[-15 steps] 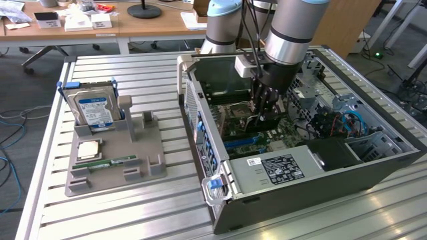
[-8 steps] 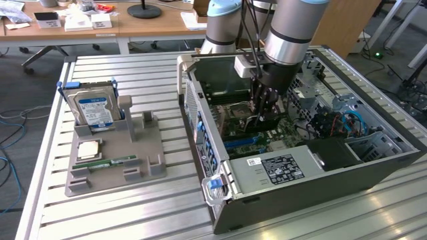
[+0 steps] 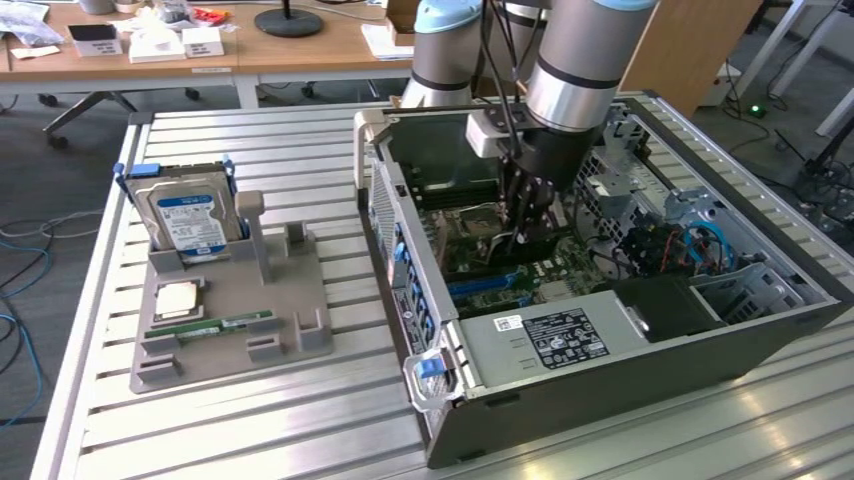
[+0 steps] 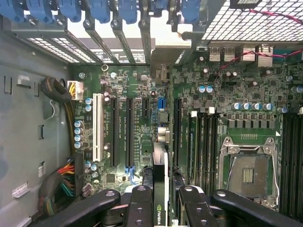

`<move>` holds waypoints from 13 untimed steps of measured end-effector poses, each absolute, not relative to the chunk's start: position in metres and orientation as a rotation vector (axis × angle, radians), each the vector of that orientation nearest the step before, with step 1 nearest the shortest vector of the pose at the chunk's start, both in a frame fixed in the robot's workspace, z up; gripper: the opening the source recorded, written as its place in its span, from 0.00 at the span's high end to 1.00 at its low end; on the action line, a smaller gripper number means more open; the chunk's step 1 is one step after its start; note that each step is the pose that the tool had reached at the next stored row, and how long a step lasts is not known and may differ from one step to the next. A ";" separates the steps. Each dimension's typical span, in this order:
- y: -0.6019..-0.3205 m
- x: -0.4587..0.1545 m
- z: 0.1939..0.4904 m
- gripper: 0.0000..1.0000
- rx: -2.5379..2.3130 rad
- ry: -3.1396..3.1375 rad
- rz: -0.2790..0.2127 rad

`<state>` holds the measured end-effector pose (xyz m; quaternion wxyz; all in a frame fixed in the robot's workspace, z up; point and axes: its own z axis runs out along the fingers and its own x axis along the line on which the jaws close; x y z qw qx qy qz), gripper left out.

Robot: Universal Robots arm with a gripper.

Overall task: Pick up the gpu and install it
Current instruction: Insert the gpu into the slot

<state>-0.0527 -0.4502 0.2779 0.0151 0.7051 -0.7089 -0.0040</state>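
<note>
My gripper [image 3: 525,222] reaches down into the open computer case [image 3: 601,400], over the motherboard [image 4: 137,118]. The gpu [image 4: 160,184] is a thin dark card seen edge-on with a green logo, and it stands upright between my black fingers [image 4: 141,208]. The gripper [image 4: 162,194] is shut on it. The card's lower edge sits just above or at the board, between two long black expansion slots [image 4: 129,127] and in line with a short blue slot [image 4: 161,104]. I cannot tell whether it touches a slot.
A grey holder [image 3: 234,330] on the slatted table, at the exterior view's left, carries a hard drive [image 3: 187,220], a CPU [image 3: 180,298] and a RAM stick [image 3: 227,325]. Inside the case are the CPU socket [image 4: 248,170], a wire bundle [image 4: 59,184] and the power supply [image 3: 561,335].
</note>
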 end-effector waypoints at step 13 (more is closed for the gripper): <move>-0.450 -0.056 0.272 0.74 2.194 -2.206 -0.012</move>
